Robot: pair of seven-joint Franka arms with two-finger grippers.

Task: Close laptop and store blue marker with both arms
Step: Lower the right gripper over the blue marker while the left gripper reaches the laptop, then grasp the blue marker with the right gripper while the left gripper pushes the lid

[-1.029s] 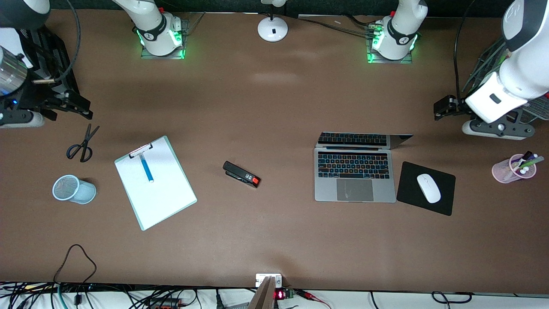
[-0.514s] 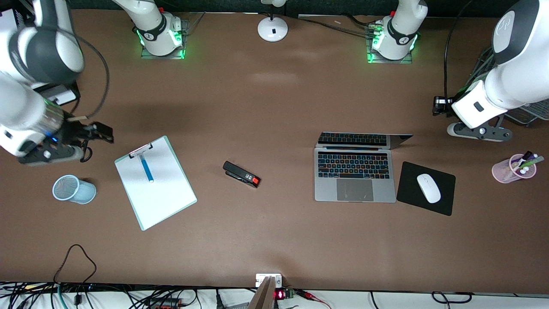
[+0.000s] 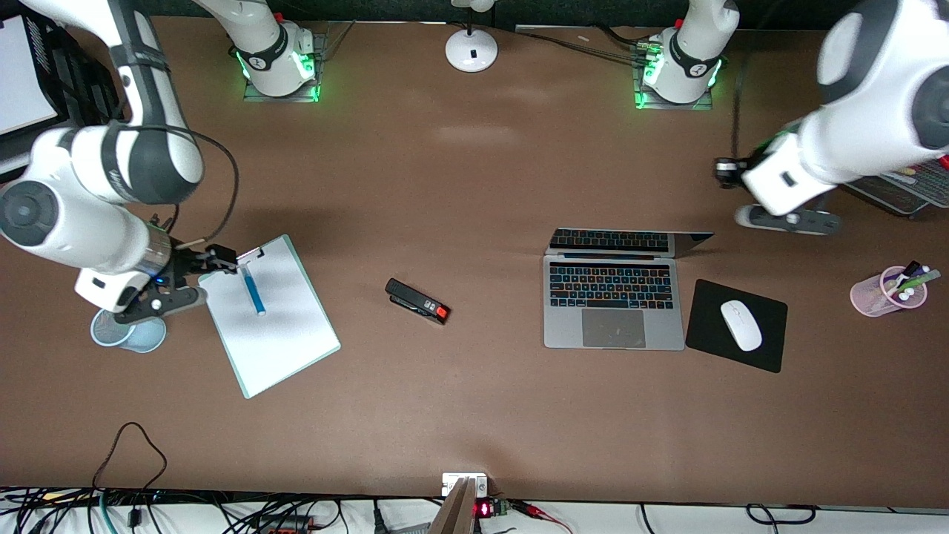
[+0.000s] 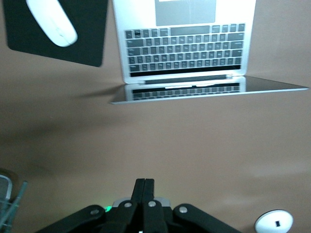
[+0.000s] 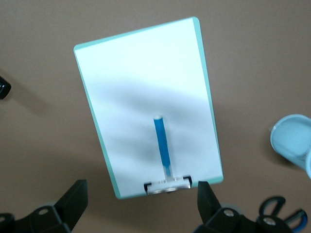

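The laptop (image 3: pixel 614 304) lies open on the table toward the left arm's end, its lid (image 3: pixel 630 241) raised; it also shows in the left wrist view (image 4: pixel 184 48). My left gripper (image 3: pixel 721 172) hangs in the air over bare table beside the lid, its fingers (image 4: pixel 144 191) shut on nothing. The blue marker (image 3: pixel 253 291) lies on a white clipboard (image 3: pixel 270 334) toward the right arm's end, one end by the clip. My right gripper (image 3: pixel 221 258) hovers over the clipboard's clip end, open, with the marker (image 5: pixel 161 145) in line with the gap between its fingers (image 5: pixel 75 196).
A black stapler (image 3: pixel 417 301) lies between clipboard and laptop. A white mouse (image 3: pixel 741 325) rests on a black pad (image 3: pixel 704 337) beside the laptop. A pink pen cup (image 3: pixel 886 291), a light-blue mesh cup (image 3: pixel 122 334), scissors (image 5: pixel 277 208) and a lamp base (image 3: pixel 471 49) stand around.
Both arms swung in from the table's ends. The right gripper came over the clipboard's clip, still open. The left gripper closed and moved toward the laptop lid.
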